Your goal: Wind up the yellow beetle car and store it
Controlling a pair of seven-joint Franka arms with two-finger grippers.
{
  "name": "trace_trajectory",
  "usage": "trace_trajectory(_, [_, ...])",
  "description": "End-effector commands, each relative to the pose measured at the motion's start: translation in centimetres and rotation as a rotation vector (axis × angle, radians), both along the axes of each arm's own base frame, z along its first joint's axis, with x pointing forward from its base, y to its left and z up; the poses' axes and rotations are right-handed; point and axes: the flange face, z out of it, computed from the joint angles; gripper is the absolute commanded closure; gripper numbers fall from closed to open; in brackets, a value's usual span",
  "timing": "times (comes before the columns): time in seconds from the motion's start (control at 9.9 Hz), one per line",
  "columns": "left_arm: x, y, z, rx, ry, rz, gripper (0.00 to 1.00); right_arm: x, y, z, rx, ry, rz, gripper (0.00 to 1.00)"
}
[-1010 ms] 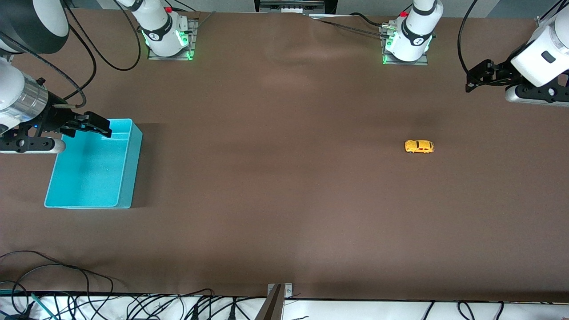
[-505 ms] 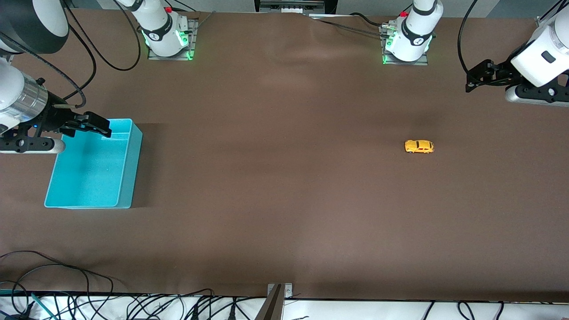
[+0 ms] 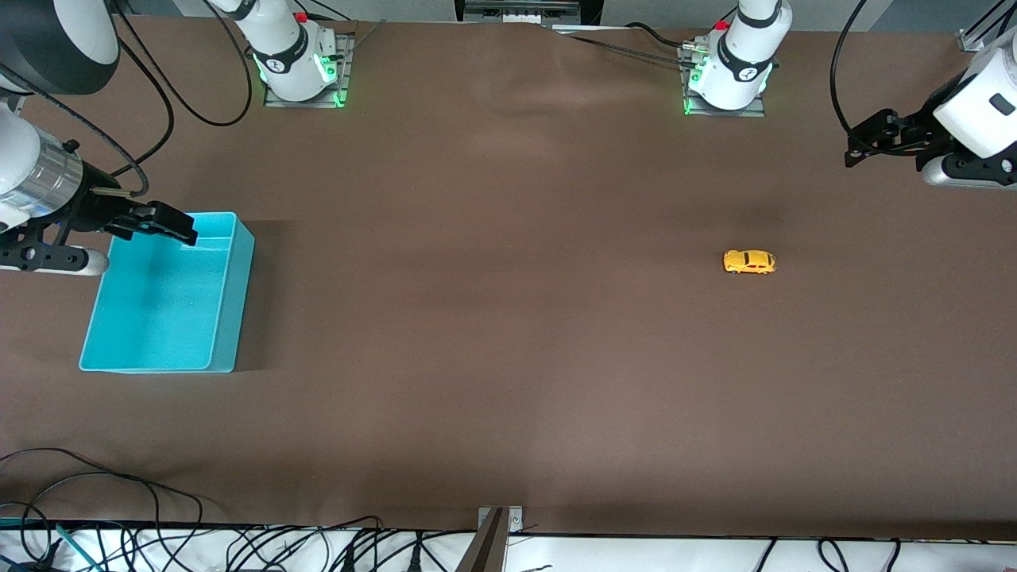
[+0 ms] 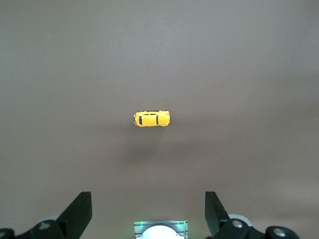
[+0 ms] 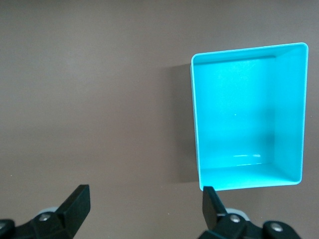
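The yellow beetle car [image 3: 749, 261] stands on its wheels on the brown table toward the left arm's end, with nothing touching it. In the left wrist view the car [image 4: 151, 118] lies well ahead of my left gripper [image 4: 148, 209], whose fingers [image 4: 79, 211] are spread wide and empty. The left gripper [image 3: 862, 147] hangs high over the table's end, apart from the car. The turquoise bin [image 3: 230, 310] sits empty at the right arm's end. My right gripper [image 3: 171, 225] hovers open over the bin's rim on the side toward the arm bases. In the right wrist view that gripper [image 5: 144, 204] holds nothing and one finger overlaps a corner of the bin [image 5: 195, 124].
Both arm bases [image 3: 295, 59] [image 3: 727, 67] with green lights stand along the table edge farthest from the front camera. Loose cables [image 3: 95, 492] and a metal bracket [image 3: 496, 528] lie at the edge nearest that camera. Bare brown tabletop stretches between bin and car.
The left arm has drawn a little away from the car toward its end of the table. The right gripper has shifted slightly. The car and bin have not moved.
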Motion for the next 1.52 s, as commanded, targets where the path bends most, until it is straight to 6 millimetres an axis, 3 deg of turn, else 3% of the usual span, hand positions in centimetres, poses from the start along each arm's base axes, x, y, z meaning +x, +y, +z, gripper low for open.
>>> trace_trajectory(0.0, [0.0, 0.2, 0.6, 0.008, 0.004, 0.011, 0.00, 0.3, -0.8, 2.0, 0.009, -0.030, -0.020, 0.00])
trace_trajectory(0.1, [0.0, 0.2, 0.6, 0.008, 0.004, 0.011, 0.00, 0.0, 0.0, 2.0, 0.002, -0.013, -0.009, 0.00])
trace_trajectory(0.61, [0.0, 0.2, 0.6, 0.008, 0.004, 0.011, 0.00, 0.3, -1.1, 1.4, -0.011, -0.009, -0.039, 0.00])
trace_trajectory(0.91, [0.0, 0.2, 0.6, 0.008, 0.004, 0.011, 0.00, 0.6, -1.0, 0.5, -0.012, 0.006, -0.041, 0.00])
trace_trajectory(1.41, [0.0, 0.2, 0.6, 0.008, 0.004, 0.011, 0.00, 0.7, -0.6, 0.6, -0.011, 0.000, -0.034, 0.00])
